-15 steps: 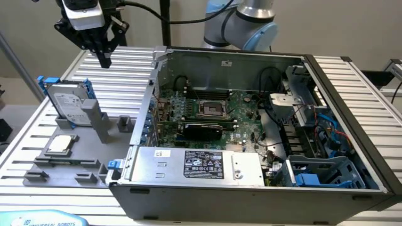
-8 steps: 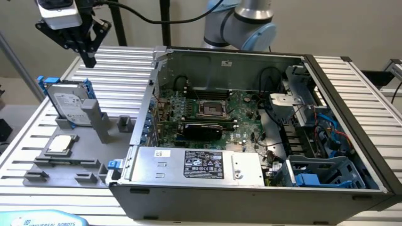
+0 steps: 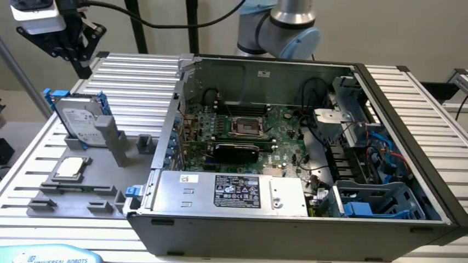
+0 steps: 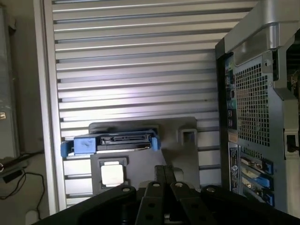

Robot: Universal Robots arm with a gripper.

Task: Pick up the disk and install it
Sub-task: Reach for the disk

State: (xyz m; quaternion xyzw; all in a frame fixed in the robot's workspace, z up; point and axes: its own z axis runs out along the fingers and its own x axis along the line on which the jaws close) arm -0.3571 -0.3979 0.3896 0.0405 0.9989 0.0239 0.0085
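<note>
disk (image 3: 82,121) – you'll find it standing on edge in a slot of the grey fixture (image 3: 95,181), on the slatted bench (image 3: 139,76) at the exterior view's left, well apart from the open computer case (image 3: 292,71). its white label faces outward and the blue carrier frame runs round its sides. my guess is that it's parked upright so its thin top edge is offered to a grip from above, not lying flat where nothing could get under it.

in the wrist view you look down on that top edge (image 4: 119,141), with the blue tabs at both ends and the small square cpu chip (image 4: 112,172) flat in its own pocket just beside it.

your claw (image 3: 73,49) hangs above the bench, up and behind the disk and touching nothing. in the wrist view its fingertips (image 4: 165,171) look drawn together, with nothing between them.

the case lies on its side with the panel off, so the board, the power supply (image 3: 234,192) and the blue drive cage (image 3: 376,200) all face up – open to a reach from above. the disk is not yet picked up.
</note>
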